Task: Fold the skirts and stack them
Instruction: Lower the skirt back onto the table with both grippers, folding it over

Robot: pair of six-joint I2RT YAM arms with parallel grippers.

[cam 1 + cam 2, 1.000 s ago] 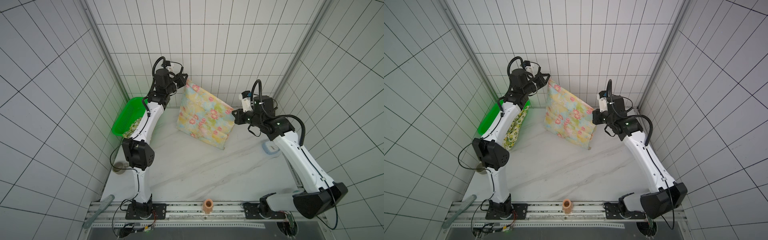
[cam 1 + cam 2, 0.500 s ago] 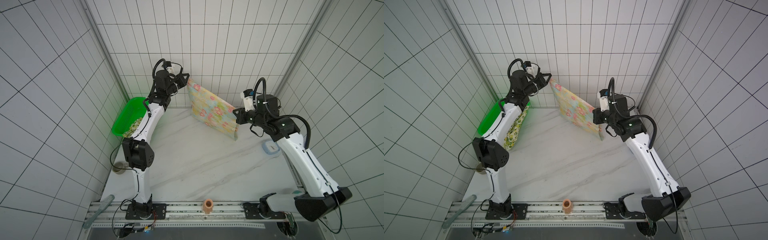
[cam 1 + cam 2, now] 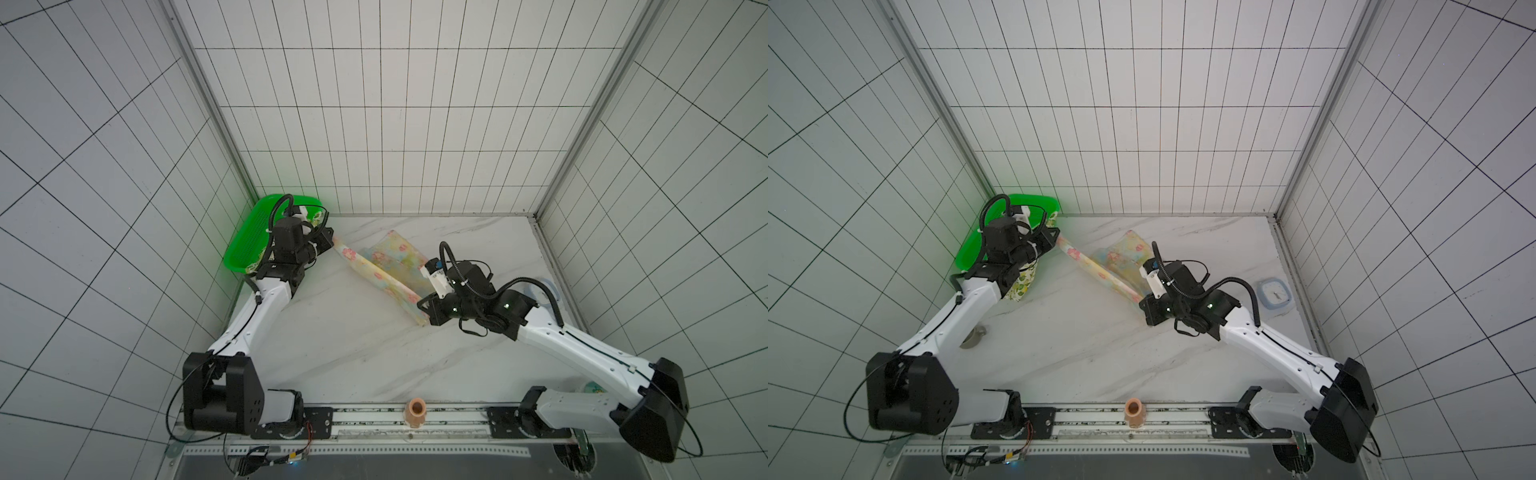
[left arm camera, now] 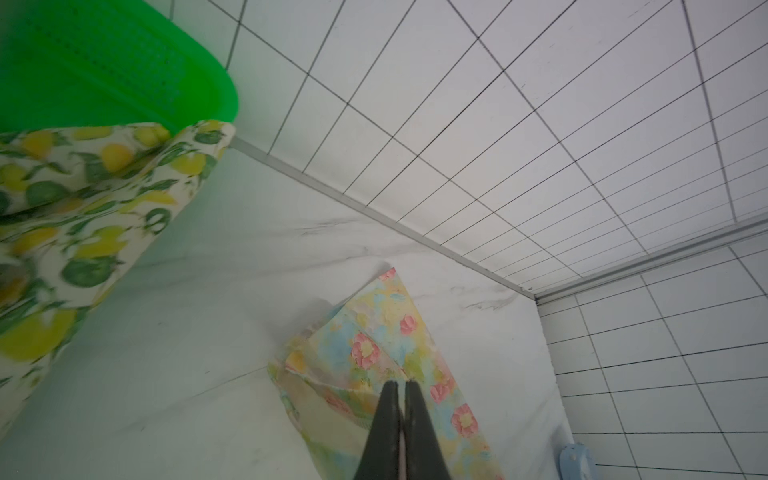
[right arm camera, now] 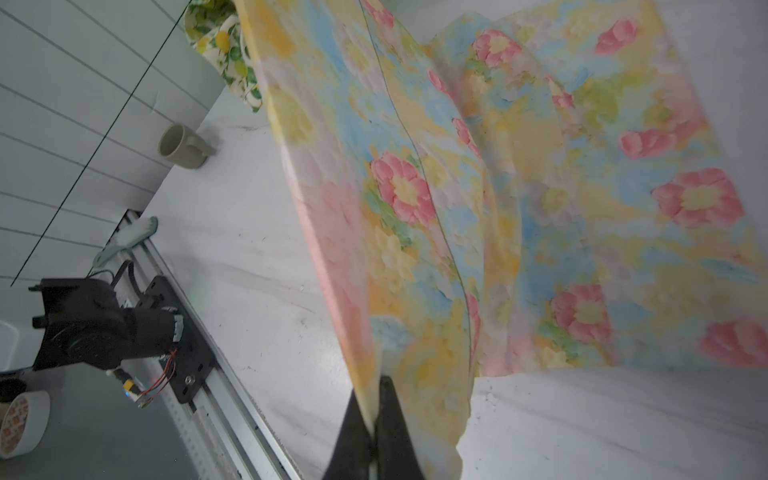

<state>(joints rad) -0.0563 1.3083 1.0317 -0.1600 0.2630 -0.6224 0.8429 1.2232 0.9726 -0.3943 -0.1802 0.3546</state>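
Holding the floral skirt [image 3: 386, 270] by two corners of one long edge, I have it stretched taut in both top views. It runs from ten o'clock, just beside the basket, to about four o'clock near the middle of the tabletop [image 3: 353, 357]. My left fingers [image 4: 384, 428] are clenched on the ten o'clock corner, and my right fingers [image 5: 397, 424] are pinched tight on the four o'clock corner. The rest of the cloth sags away toward one o'clock and lies rumpled on the tabletop, with one flap doubled over itself.

I judge this to be the laying-out step for the first garment. No fold is made and nothing is stacked, so the task is at an early stage.

The next move calls for both arms to go down together, drawing the held edge toward six o'clock. That should pull the doubled flap flat before I let go. Uneven tension would leave a crease, and thin cloth like this may slide on the smooth marble.

Counting the skirts, I find two. The lemon skirt [image 4: 87, 195] is untouched and hangs over the rim of the green basket [image 3: 249, 237] at ten o'clock.

Around them I count one basket, one beige mug [image 5: 183, 145] at eight o'clock and one small blue clock [image 3: 1275, 295] at three o'clock. One peach cylinder [image 3: 417, 411] stands on the rail at six o'clock.
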